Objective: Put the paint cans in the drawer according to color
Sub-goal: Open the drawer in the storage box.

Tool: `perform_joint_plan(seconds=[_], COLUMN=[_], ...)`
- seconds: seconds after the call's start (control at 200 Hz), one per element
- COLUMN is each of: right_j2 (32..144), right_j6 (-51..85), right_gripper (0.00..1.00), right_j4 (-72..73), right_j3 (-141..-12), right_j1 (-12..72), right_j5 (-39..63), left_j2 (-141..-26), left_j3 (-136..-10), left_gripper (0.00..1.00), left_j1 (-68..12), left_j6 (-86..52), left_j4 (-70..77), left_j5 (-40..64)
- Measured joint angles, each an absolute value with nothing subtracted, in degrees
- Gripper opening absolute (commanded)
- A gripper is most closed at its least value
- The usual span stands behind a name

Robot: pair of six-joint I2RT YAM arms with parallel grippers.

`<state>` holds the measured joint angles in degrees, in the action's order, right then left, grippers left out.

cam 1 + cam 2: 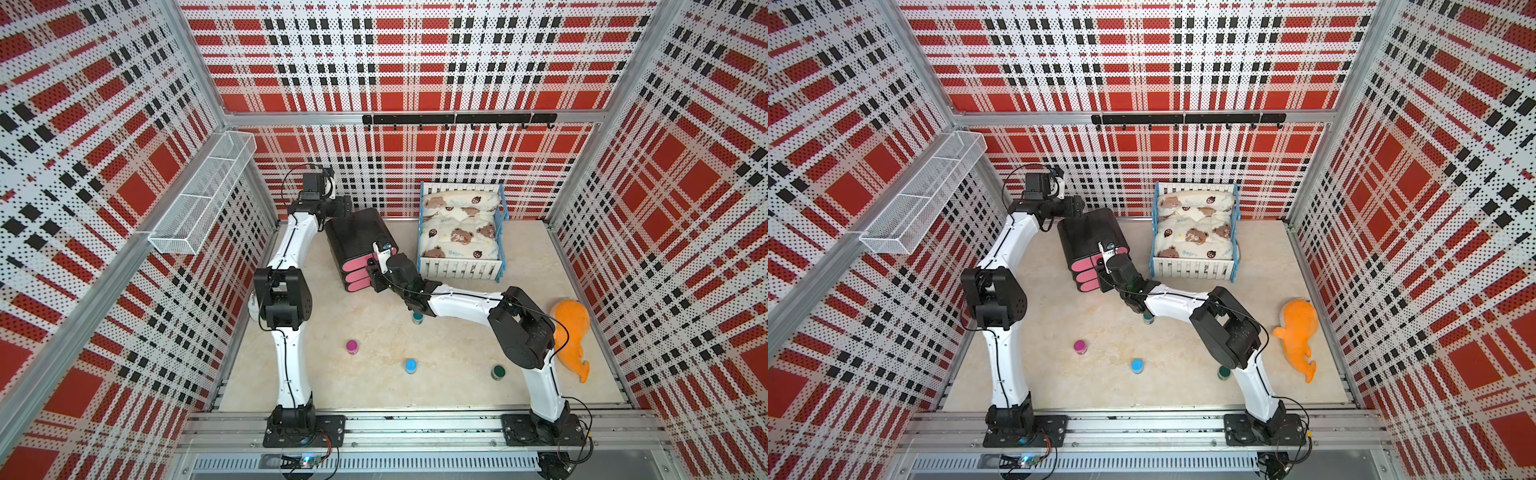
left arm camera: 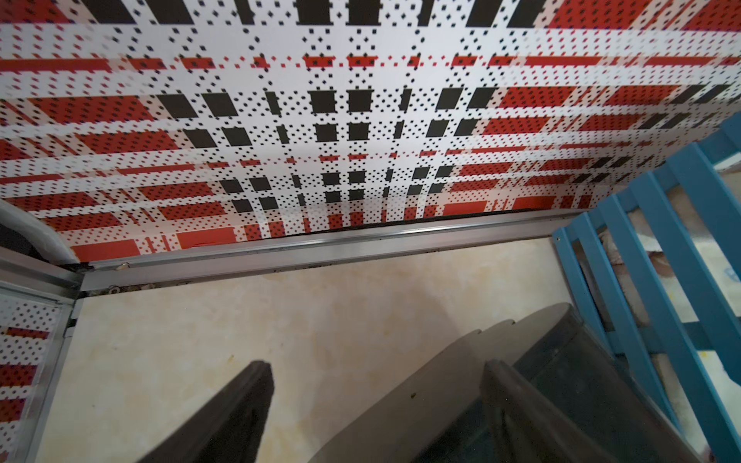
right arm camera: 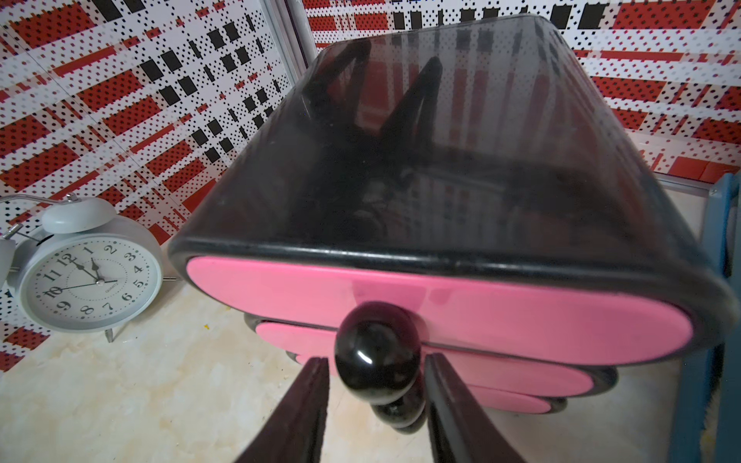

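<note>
The drawer (image 1: 357, 237) (image 1: 1088, 232) is a black rounded chest with three pink fronts, all pushed in, standing at the back of the floor. My right gripper (image 3: 377, 360) (image 1: 372, 266) is closing on the top drawer's round black knob (image 3: 377, 344), one finger on each side. My left gripper (image 2: 377, 373) (image 1: 345, 210) is open behind the chest and straddles its rear edge (image 2: 441, 381). Loose paint cans stand on the floor in both top views: pink (image 1: 352, 346), blue (image 1: 410, 365), dark green (image 1: 498, 371), and a teal one (image 1: 417, 318) half hidden under my right forearm.
A white-and-blue toy bed (image 1: 461, 232) stands right of the chest. An orange plush whale (image 1: 571, 328) lies by the right wall. A grey alarm clock (image 3: 88, 276) stands left of the chest. A wire basket (image 1: 203, 195) hangs on the left wall.
</note>
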<state>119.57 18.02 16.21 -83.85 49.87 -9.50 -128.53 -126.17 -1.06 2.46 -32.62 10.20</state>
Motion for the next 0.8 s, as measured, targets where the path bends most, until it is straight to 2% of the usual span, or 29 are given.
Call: perform_joint_plan(seconds=[0.195, 0.666, 0.802], right_j2=[120.25, 121.05, 121.05], right_j6=[18.09, 17.85, 17.56], right_gripper=[0.38, 0.39, 0.39], right_j4=[16.91, 17.26, 17.28], right_j3=[-83.85, -84.73, -84.73], right_j1=[49.74, 49.25, 49.21], right_j5=[-9.41, -9.23, -9.21], left_j2=[-130.15, -131.0, -131.0], left_j3=[-126.19, -126.17, -126.15], left_gripper=[0.79, 0.77, 0.73], left_j1=[-1.06, -1.06, -1.06], left_j6=[2.92, 3.9, 4.4], left_j4=[-32.56, -31.73, -31.66], left_j5=[12.25, 14.0, 14.39])
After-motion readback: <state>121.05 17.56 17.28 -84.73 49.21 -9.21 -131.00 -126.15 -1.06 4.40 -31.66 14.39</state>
